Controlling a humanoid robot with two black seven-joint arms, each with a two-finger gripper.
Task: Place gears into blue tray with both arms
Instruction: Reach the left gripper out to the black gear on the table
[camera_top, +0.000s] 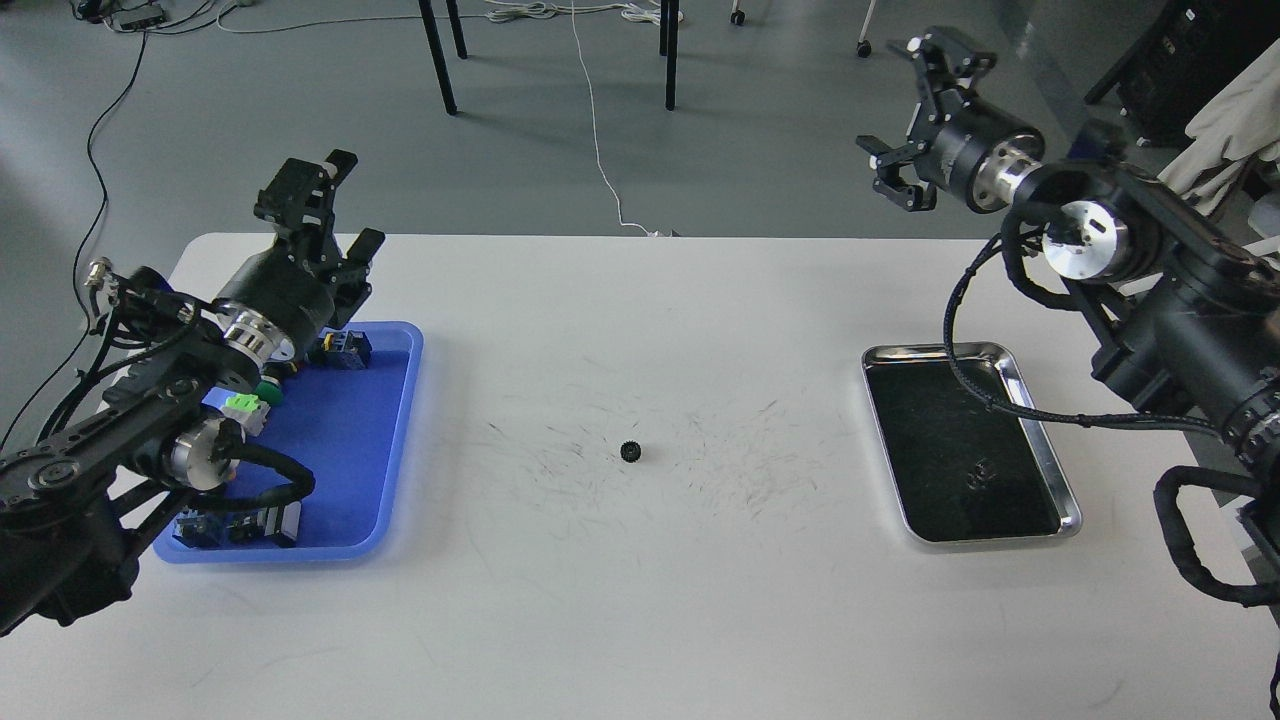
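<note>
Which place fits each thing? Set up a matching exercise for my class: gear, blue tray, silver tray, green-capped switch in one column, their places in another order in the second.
Things:
1. gear
2. blue tray
3. silver tray
4. green-capped switch

Places:
A. on the table's right side
B. inside the blue tray
C. alone on the bare table middle
D. on the table's left side, under the left arm

Pairs: 1-C, 2-D, 3-A, 4-B
</note>
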